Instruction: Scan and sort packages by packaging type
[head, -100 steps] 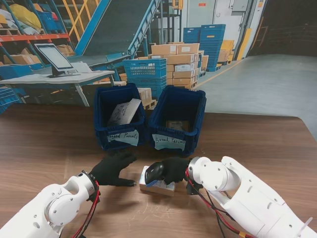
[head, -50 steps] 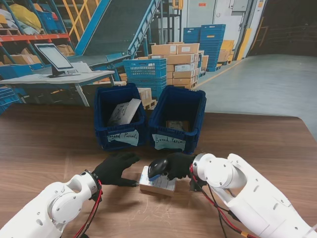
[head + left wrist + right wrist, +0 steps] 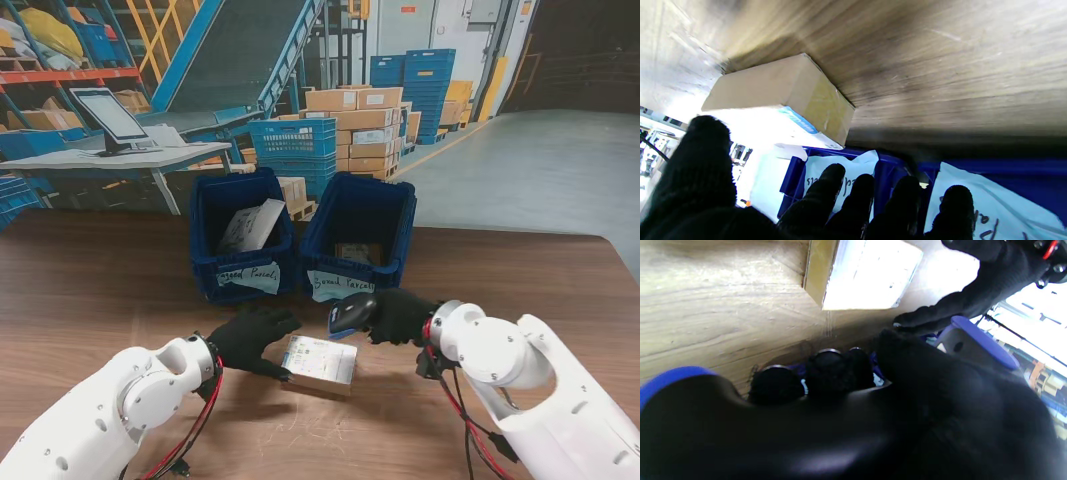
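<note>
Box (image 3: 320, 360) label unreadable; left hand (image 3: 252, 338) spread, right hand (image 3: 397, 315) grips scanner (image 3: 350, 313).

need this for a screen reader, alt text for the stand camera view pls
A small cardboard box lies on a wooden table between two black-gloved robot hands: the left hand touches its edge, the right hand grips a scanner. Two blue labelled bins stand behind.

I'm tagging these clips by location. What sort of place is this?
Most likely a warehouse or parcel sorting centre. Behind the wooden table a blue conveyor ramp climbs, cardboard cartons and blue crates stand stacked, and two labelled blue bins wait for parcels.
</note>
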Robot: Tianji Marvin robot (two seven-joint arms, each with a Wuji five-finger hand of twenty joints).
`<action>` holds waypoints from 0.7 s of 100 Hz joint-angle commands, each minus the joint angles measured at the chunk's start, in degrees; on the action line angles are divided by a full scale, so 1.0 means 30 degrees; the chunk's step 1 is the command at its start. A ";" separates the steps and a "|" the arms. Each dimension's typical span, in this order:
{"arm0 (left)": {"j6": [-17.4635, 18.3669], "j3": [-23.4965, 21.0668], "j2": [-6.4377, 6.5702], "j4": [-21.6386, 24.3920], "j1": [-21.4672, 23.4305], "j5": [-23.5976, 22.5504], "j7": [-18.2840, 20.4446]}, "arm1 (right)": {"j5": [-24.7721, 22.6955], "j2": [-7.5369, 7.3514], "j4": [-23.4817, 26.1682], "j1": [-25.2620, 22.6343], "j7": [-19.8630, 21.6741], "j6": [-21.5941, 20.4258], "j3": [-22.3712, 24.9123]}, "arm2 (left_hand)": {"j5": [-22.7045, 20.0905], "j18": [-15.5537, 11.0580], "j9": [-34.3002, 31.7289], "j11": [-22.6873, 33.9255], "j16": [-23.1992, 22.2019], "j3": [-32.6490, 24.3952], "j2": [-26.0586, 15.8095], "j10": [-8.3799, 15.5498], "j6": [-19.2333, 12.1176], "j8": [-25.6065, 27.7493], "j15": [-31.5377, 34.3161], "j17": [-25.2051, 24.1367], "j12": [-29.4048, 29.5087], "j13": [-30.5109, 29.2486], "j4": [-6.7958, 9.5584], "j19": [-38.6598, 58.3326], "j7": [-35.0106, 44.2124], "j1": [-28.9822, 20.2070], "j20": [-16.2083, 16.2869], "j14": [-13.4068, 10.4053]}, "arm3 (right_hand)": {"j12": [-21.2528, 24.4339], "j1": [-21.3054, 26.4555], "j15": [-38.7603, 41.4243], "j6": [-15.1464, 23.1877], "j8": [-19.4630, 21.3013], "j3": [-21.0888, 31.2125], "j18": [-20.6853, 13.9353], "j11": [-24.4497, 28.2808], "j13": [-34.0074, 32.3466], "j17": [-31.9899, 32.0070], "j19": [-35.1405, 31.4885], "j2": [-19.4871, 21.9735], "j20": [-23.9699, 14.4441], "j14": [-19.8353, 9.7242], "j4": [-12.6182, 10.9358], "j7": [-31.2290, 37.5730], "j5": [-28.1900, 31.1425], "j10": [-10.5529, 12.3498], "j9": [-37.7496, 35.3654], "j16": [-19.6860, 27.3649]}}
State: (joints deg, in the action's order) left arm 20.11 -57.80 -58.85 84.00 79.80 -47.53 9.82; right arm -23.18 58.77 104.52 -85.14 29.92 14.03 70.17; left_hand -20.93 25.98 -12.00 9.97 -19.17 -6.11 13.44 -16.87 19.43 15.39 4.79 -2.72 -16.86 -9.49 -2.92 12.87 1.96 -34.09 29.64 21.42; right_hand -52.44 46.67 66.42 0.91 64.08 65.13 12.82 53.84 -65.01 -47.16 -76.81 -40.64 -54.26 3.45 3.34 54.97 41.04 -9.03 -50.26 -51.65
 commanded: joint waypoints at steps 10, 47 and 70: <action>-0.0192 0.0722 -0.0025 0.0075 -0.0518 -0.1153 -0.0352 | 0.0318 -0.0005 0.0872 -0.1031 -0.0332 0.0126 0.1108 | 0.1402 -0.0208 0.1482 -0.1216 0.0354 0.1451 -0.1098 0.0191 0.0349 -0.0415 -0.0469 -0.0448 0.0428 0.0946 0.0762 -0.1146 -0.0613 -0.0009 -0.0363 -0.0441 | -0.0010 0.1642 0.0442 0.1442 -0.0019 0.2188 0.0000 -0.0033 -0.0440 -0.0265 -0.1046 0.1528 -0.0286 -0.0265 -0.0598 0.0305 0.0523 -0.0043 -0.0132 -0.0307; -0.1043 0.2044 -0.0071 -0.0001 -0.1457 -0.2354 -0.1064 | 0.0453 -0.0024 0.1959 -0.2916 -0.0235 -0.0740 0.3481 | 0.2523 -0.0156 0.1696 -0.2881 0.0628 0.2352 -0.1364 -0.0033 0.1014 -0.0695 -0.0725 -0.0638 0.0282 0.1639 0.0704 -0.1257 -0.0824 0.0244 -0.0242 -0.0565 | -0.0055 0.1674 0.0464 0.1406 -0.0002 0.2198 -0.0027 -0.0066 -0.0463 -0.0258 -0.1084 0.1478 -0.0316 -0.0225 -0.0573 0.0260 0.0567 -0.0080 -0.0149 -0.0318; -0.1767 0.3048 -0.0091 -0.0212 -0.2333 -0.3196 -0.1456 | 0.0598 0.0065 0.2614 -0.3964 -0.0586 -0.0922 0.4563 | 0.2705 -0.0030 0.1985 -0.3093 0.0762 0.2745 -0.1200 -0.0116 0.1107 -0.0876 -0.0738 -0.0592 0.0264 0.1677 0.0525 -0.1243 -0.0853 0.1117 -0.0214 -0.0576 | -0.0073 0.1690 0.0450 0.1399 0.0020 0.2194 0.0021 -0.0087 -0.0447 -0.0255 -0.1086 0.1477 -0.0322 -0.0253 -0.0562 0.0238 0.0567 -0.0100 -0.0167 -0.0317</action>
State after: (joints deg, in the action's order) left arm 14.72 -48.85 -58.63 83.27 73.64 -57.62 4.39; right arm -21.56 58.75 111.41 -96.03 27.94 11.44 83.26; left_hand -15.46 25.71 -8.45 2.64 -17.72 -0.35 11.30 -16.26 20.92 13.37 3.58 -3.44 -16.15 -6.04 -2.27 10.99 0.54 -33.92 29.00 20.82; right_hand -52.44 46.67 66.42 0.91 64.06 65.14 12.82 53.84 -65.01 -47.16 -76.81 -40.64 -54.26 3.45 3.34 54.97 41.04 -9.04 -50.26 -51.65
